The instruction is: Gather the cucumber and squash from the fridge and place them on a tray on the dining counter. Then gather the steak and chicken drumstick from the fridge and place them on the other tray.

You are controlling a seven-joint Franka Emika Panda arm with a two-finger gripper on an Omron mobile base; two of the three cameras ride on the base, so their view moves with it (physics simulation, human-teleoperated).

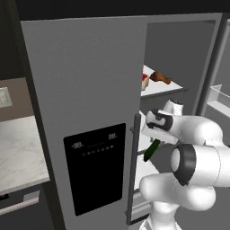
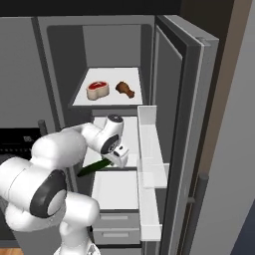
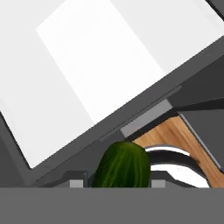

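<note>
Dark green cucumber [image 1: 152,150] (tilted) in the tool [image 1: 155,140], off the shelf

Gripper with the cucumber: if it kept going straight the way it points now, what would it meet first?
Most likely the white fridge shelf below it. The gripper, jaws closed on the cucumber, points down into the open fridge, and the hand view looks along the cucumber onto that shelf. Depth is unclear.
</note>
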